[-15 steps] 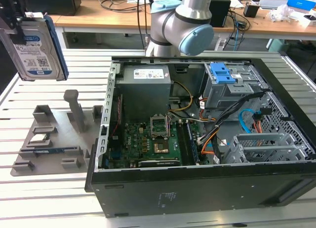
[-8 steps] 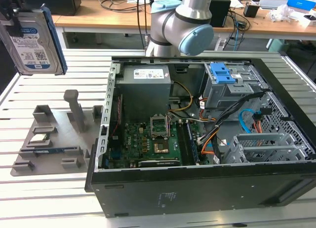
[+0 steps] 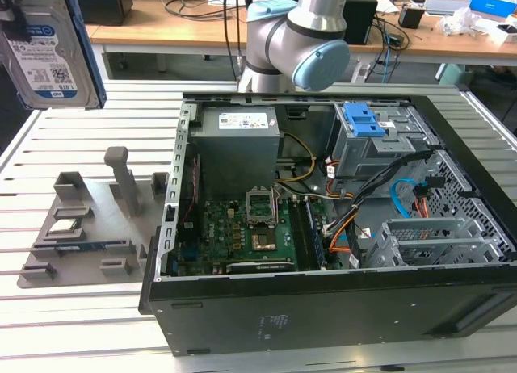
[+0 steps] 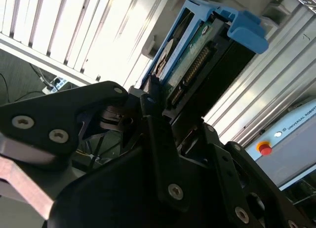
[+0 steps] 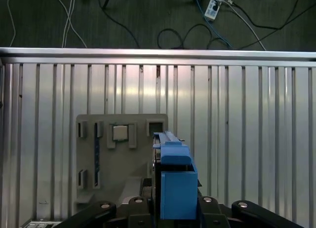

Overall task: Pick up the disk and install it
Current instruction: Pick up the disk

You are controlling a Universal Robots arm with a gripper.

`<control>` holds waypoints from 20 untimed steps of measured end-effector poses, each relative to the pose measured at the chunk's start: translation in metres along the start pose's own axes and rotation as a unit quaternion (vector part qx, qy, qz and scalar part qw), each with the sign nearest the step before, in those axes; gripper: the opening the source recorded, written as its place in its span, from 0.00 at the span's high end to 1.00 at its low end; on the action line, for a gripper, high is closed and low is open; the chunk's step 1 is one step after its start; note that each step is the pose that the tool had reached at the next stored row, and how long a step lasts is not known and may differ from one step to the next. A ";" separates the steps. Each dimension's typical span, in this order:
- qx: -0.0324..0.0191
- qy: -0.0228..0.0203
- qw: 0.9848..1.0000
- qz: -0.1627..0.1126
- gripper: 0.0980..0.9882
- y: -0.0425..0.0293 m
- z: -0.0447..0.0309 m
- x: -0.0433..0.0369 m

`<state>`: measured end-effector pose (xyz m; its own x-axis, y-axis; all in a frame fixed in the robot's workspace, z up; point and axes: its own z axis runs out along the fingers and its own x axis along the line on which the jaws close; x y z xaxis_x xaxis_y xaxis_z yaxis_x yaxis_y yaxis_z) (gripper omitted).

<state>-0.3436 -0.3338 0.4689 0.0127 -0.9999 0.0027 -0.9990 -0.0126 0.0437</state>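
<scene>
Disk [image 3: 50, 56], blue-framed silver slab, sits in claw [image 4: 165, 109].

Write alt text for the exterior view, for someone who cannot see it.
The disk, a silver drive in a blue frame, hangs in the air at the exterior view's upper left, over a slatted metal table. Below it lies a grey holder; to the exterior view's right sits an open computer case, its circuit board exposed, with the robot arm behind.

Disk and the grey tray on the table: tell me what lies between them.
Nothing but air. In the exterior view the disk hangs above the grey tray, and the stretch of table seen between them is bare.
</scene>
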 end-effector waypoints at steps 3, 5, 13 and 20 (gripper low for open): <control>0.000 0.000 1.000 0.000 0.70 0.0000 -0.0113 -0.0005; 0.000 0.000 1.000 0.000 0.70 -0.0001 -0.0182 -0.0007; 0.000 0.000 1.000 0.000 0.70 -0.0002 -0.0395 -0.0016; 0.000 0.000 1.000 0.000 0.70 -0.0002 -0.0515 -0.0022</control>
<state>-0.3412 -0.3314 0.5203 0.0127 -0.9999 0.0027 -0.9990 -0.0126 0.0440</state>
